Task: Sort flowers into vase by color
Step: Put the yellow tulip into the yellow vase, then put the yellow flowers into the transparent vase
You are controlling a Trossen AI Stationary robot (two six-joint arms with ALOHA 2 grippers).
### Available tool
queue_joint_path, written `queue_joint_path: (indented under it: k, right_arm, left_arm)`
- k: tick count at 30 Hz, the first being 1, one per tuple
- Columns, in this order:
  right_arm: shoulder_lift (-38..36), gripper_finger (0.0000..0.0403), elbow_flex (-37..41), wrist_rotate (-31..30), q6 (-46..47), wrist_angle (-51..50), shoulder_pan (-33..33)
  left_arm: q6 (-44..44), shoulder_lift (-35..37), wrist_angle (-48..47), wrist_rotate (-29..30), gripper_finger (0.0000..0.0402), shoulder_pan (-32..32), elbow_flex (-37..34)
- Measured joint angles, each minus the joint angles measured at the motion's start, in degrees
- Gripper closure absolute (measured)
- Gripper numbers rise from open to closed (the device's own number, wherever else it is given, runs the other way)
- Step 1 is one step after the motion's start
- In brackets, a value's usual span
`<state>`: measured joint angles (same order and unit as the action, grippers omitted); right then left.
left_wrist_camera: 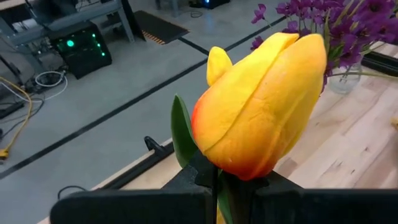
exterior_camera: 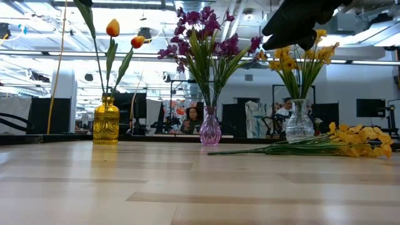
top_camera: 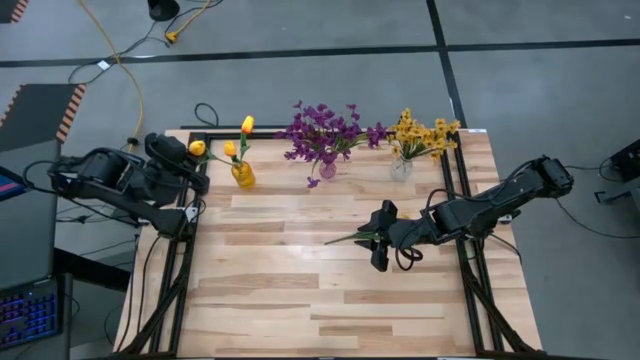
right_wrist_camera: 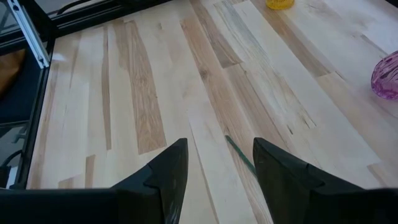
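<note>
Flowers were mostly sorted when you paused: tulips in the yellow vase (top_camera: 243, 176), purple sprigs in the purple vase (top_camera: 327, 168), yellow sprigs in the clear vase (top_camera: 401, 168). Your left gripper (top_camera: 197, 150) was clamped on an orange-yellow tulip (left_wrist_camera: 264, 102) beside the yellow vase. Your right gripper (top_camera: 379, 240) hung over a yellow sprig (exterior_camera: 312, 146) lying on the table (top_camera: 300, 300), fingers (right_wrist_camera: 165, 177) spread wide, holding nothing
</note>
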<state>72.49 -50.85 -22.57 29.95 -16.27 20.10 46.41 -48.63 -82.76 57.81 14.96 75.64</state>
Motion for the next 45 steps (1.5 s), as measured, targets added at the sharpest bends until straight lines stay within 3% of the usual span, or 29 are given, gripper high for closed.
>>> queue_joint_path:
  k: [8, 19, 36, 45]
  right_arm:
    - [0.0, 0.0196, 0.0, 0.0, 0.0, 0.0, 0.0]
    - [0.0, 0.0196, 0.0, 0.0, 0.0, 0.0, 0.0]
    - [0.0, 0.0196, 0.0, 0.0, 0.0, 0.0, 0.0]
    - [0.0, 0.0196, 0.0, 0.0, 0.0, 0.0, 0.0]
  left_arm:
    - [-1.3, -1.9, -0.1, 2.1, 0.0389, 0.0, 0.0]
    - [-0.6, -2.4, 0.0, 1.7, 0.0322, -4.4, 0.0]
    - [-5.6, -2.3, 0.0, -8.0, 0.0229, -10.2, 0.0]
    - [-13.4, -2.4, 0.9, -15.8, 0.0219, -10.2, 0.0]
